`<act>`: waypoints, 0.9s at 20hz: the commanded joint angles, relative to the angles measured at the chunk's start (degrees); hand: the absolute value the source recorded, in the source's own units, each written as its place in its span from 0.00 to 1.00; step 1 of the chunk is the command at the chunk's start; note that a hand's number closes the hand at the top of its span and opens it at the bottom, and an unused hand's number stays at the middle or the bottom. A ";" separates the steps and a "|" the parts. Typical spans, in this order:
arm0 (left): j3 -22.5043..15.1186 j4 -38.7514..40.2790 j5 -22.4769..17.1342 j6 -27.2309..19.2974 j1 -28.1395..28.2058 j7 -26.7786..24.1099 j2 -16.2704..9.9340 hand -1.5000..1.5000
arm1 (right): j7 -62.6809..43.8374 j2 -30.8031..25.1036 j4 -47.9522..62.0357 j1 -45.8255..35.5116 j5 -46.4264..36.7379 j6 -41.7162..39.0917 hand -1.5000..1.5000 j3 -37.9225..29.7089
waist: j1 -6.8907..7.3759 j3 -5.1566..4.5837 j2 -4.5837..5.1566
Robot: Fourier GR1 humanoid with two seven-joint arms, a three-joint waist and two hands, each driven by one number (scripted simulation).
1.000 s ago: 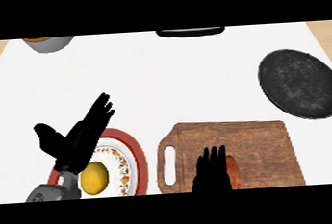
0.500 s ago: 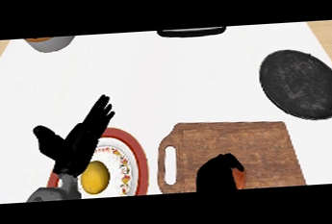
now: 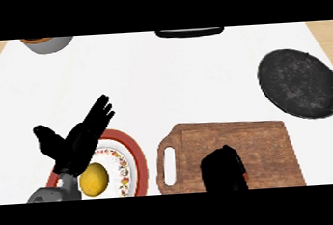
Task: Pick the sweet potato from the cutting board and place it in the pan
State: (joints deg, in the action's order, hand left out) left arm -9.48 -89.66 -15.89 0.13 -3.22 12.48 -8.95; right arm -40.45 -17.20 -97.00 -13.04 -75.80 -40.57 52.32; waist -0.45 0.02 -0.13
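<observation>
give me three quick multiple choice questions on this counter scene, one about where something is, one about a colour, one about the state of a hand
1. Where is the pan?
A. at the right side of the counter, beyond the cutting board
B. on the plate
C. at the left edge

2. What colour is the rim of the plate?
A. blue
B. red
C. green

3. How is the right hand?
A. open, fingers up
B. out of view
C. curled, fingers down on the cutting board

Answers:
1 A: the dark pan lies right of and further away than the board.
2 B: a red band rings the patterned plate, which holds a yellow fruit.
3 C: its fingers bend down at the board's near edge, hiding what is beneath; the left hand is the open one.
</observation>
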 commanded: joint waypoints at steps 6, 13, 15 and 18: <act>0.72 -0.77 0.52 0.06 1.77 -1.16 -0.67 0.50 | -0.83 0.26 -15.55 10.60 2.81 27.66 1.00 -13.25 | -1.41 0.15 -0.32; 1.58 -0.79 -1.23 1.73 0.81 0.52 -1.25 0.50 | -1.12 3.95 -30.80 12.94 6.94 35.67 1.00 -18.90 | -0.38 0.04 -0.10; -0.08 -1.01 0.80 -0.15 0.83 -0.14 0.53 0.50 | 3.39 1.67 -31.99 17.39 13.33 41.64 1.00 -24.56 | -0.56 0.14 0.07; 1.65 0.52 -0.06 0.03 -1.33 1.30 -0.07 0.50 | 6.90 3.42 -31.82 20.71 19.20 47.60 1.00 -27.16 | -0.39 0.13 0.22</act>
State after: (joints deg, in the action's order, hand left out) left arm -9.02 -89.89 -15.32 -0.02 -2.54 12.22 -8.52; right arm -37.53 -14.22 -126.60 4.08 -63.41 0.26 30.42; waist -1.02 0.12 -0.11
